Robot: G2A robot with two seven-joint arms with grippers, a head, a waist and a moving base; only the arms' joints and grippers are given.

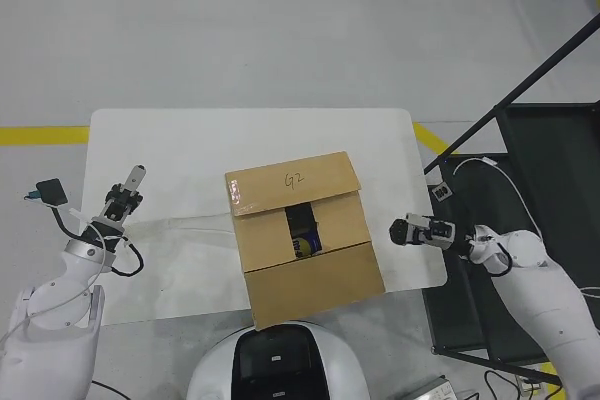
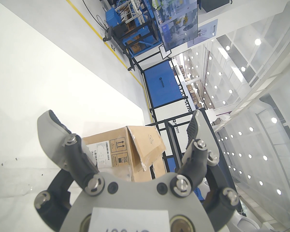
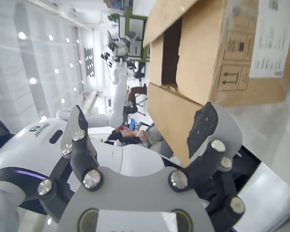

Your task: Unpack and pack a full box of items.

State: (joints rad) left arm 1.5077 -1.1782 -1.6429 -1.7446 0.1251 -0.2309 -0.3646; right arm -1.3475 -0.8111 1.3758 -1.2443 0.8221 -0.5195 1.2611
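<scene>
Top view: left gripper [image 1: 132,180] and right gripper [image 1: 397,231] are hovering on opposite sides of the box [image 1: 315,275] — both with fingers spread apart.

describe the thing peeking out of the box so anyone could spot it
On the white table stands a brown cardboard box. In the gap between its top flaps sits a dark item with a blue-and-yellow patch, the only colour amid cardboard.

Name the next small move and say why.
Probably bring the right gripper in to lift a flap of the box. Both it and the left gripper are open and empty, off the box's sides, and the flaps cover all but a small gap.
</scene>
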